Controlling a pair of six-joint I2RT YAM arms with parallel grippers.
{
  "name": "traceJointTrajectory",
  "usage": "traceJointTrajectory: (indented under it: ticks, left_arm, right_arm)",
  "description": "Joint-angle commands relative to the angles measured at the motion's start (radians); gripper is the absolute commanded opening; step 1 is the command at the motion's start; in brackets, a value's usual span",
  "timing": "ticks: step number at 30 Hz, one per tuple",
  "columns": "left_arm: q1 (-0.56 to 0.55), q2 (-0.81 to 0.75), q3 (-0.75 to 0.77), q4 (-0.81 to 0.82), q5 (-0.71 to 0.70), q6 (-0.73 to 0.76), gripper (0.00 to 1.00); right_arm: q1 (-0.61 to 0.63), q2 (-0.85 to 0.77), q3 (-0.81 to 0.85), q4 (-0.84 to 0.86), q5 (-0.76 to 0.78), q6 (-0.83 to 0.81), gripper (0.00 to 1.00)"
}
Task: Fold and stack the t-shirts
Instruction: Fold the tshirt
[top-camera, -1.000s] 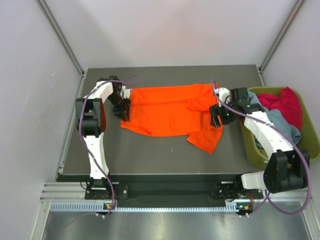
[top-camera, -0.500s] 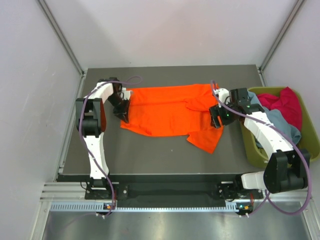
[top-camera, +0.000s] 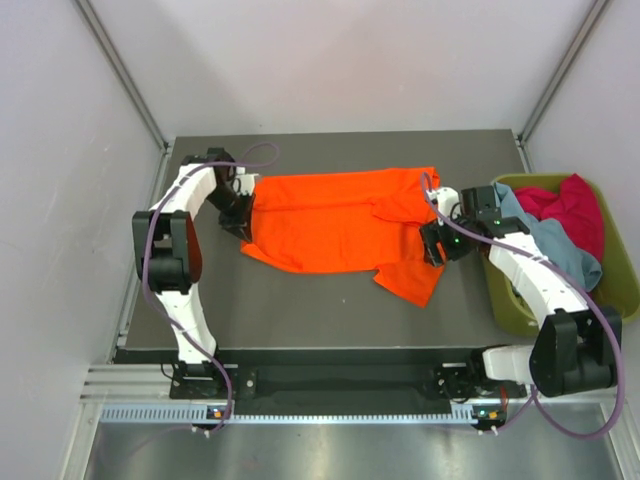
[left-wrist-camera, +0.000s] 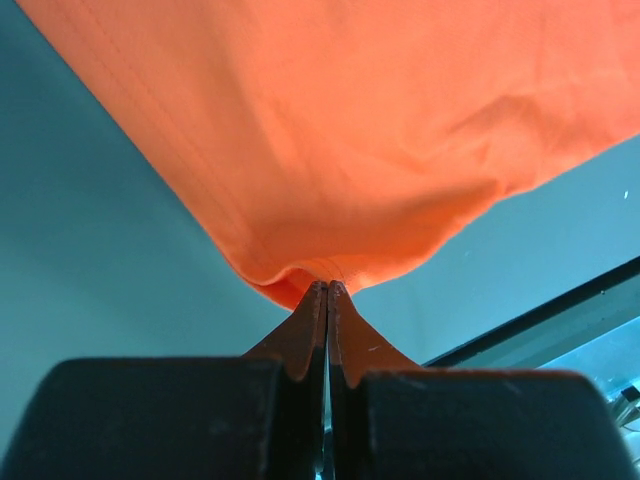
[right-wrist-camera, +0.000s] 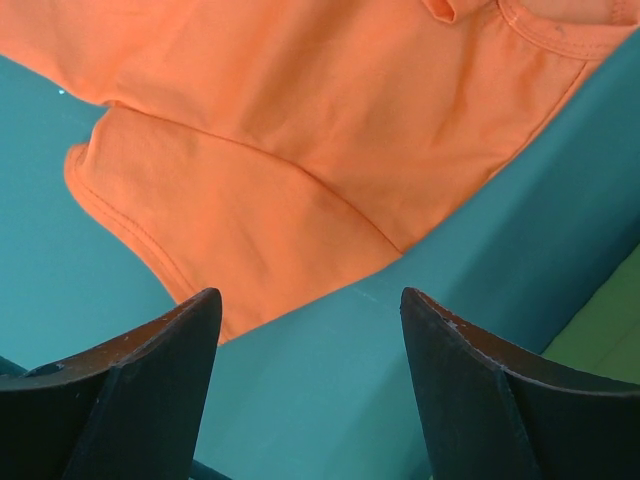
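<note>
The bright orange t-shirt (top-camera: 340, 225) lies spread across the middle of the dark table (top-camera: 300, 310). My left gripper (top-camera: 243, 222) is shut on the shirt's left edge; in the left wrist view the closed gripper (left-wrist-camera: 327, 287) pinches a fold of the orange t-shirt (left-wrist-camera: 350, 130). My right gripper (top-camera: 437, 246) is open and empty just off the shirt's right side; in the right wrist view the open gripper (right-wrist-camera: 310, 300) frames bare table beside the orange sleeve (right-wrist-camera: 220, 250). A magenta-red t-shirt (top-camera: 565, 212) and a grey-blue t-shirt (top-camera: 560, 250) lie in the bin.
An olive-green plastic bin (top-camera: 625, 290) stands at the table's right edge, close behind my right arm. Grey walls and metal posts enclose the table at the back and sides. A metal rail runs along the near edge.
My left gripper has risen slightly. My right gripper has moved a little nearer, off the shirt's edge.
</note>
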Motion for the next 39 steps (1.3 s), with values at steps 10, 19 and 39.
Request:
traceJointTrajectory:
  ticks: [10,19,39]
  left_arm:
    - [-0.001,-0.113,-0.1,-0.022,0.019,0.006,0.0]
    - [-0.001,-0.097,-0.072,-0.02,0.016,-0.004,0.0]
    - [-0.001,-0.064,-0.04,-0.014,0.013,-0.007,0.0]
  right_arm:
    - [0.109,-0.089,-0.144,-0.08,0.028,-0.446,0.61]
    - [0.262,-0.195,-0.265,-0.047,0.052,-0.545,0.62]
    - [0.367,-0.043,-0.288,0.003,0.077,-0.616,0.62]
